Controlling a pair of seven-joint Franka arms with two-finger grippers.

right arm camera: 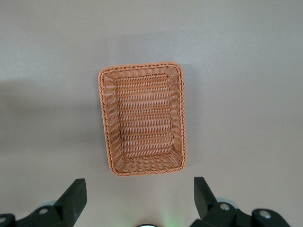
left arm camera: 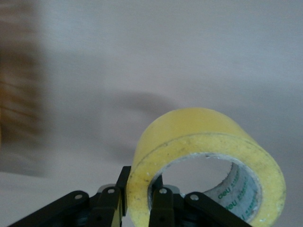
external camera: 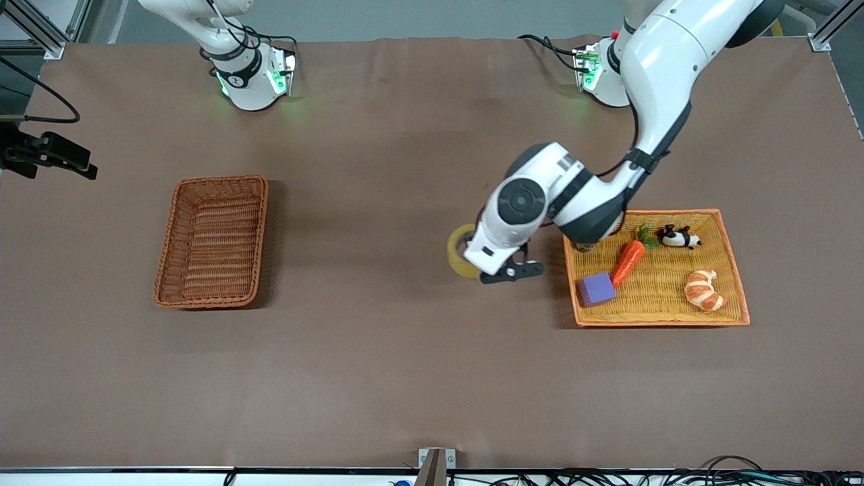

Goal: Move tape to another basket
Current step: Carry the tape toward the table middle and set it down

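Tape (left arm camera: 199, 156) in left tool (left arm camera: 137, 208)

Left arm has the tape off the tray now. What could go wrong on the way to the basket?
1. The left hand pinches only the wall of the tape, with most of the roll sticking out, so it may swing or slip.
2. The basket sits toward the right arm's end, a long reach.
3. The right hand hangs open over the basket, so the arms may meet there.
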